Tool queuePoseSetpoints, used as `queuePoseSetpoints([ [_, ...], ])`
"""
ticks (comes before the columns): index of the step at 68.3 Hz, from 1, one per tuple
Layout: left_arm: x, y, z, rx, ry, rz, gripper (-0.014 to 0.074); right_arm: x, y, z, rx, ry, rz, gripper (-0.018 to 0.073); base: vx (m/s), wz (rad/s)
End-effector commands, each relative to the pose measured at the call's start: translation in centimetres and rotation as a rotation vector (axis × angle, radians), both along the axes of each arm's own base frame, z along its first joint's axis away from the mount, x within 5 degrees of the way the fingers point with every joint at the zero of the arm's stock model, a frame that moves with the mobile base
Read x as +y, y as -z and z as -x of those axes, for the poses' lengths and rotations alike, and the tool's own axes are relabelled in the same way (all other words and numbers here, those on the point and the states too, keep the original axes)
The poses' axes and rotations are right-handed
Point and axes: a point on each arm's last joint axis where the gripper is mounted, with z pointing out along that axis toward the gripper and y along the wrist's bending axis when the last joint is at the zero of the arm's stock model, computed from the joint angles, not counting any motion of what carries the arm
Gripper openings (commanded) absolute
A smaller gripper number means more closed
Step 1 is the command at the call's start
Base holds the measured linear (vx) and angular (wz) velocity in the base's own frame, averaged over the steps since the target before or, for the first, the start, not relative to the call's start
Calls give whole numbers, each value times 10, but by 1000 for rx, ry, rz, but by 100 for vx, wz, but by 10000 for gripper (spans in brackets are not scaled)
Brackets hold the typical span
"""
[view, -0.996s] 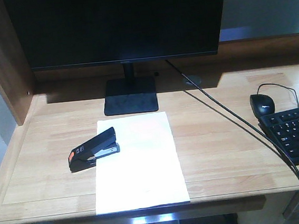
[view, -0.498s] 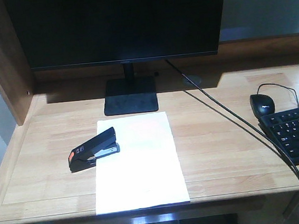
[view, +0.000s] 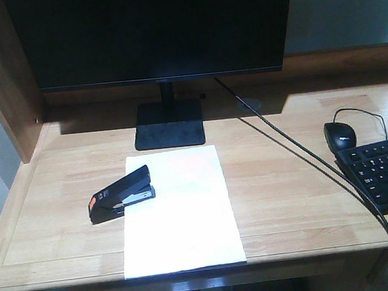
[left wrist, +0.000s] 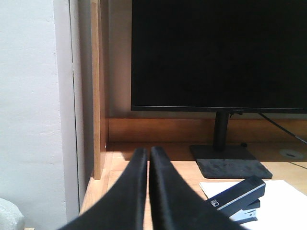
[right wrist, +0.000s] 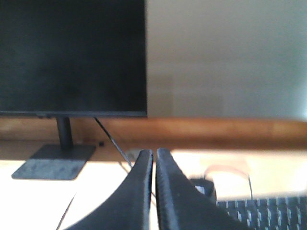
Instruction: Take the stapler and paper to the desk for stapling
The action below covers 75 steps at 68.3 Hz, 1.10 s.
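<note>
Front view overlooks desk [view: 288, 198]; wrist views sit low.

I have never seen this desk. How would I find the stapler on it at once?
Start at the big black monitor at the back of the desk. In front of its stand lies a white paper. The stapler sits across the paper's left edge: small and black, with an orange-red patch at its end, unlike the black mouse far right.

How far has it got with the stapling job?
Fetching looks done: the paper lies flat on the desk, and the stapler sits over its left edge. Nothing is in hand; the left pincer and right pincer are shut and empty. Whether a staple went in can't be seen.
</note>
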Motion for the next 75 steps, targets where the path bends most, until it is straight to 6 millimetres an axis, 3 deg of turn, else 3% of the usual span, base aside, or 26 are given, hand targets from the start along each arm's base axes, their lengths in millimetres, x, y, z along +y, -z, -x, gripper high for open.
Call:
queuePoseSetpoints([
  [1, 0, 3, 0, -51, 3, 22, -7, 0, -6, 0, 12, 5, 36, -9, 0, 0],
  [12, 0, 3, 0, -51, 3, 22, -7, 1, -2, 0, 55, -5, 139, -9, 0, 0],
  [21, 0, 3, 0, -51, 3, 22, -7, -1, 2, 1, 96, 39, 126, -9, 0, 0],
  [47, 0, 3, 0, -51, 3, 22, -7, 1, -6, 1, -3, 60, 148, -9, 0, 0],
  [75, 0, 3, 0, -51, 3, 22, -7, 2, 35, 19, -166, 52, 57, -9, 0, 0],
])
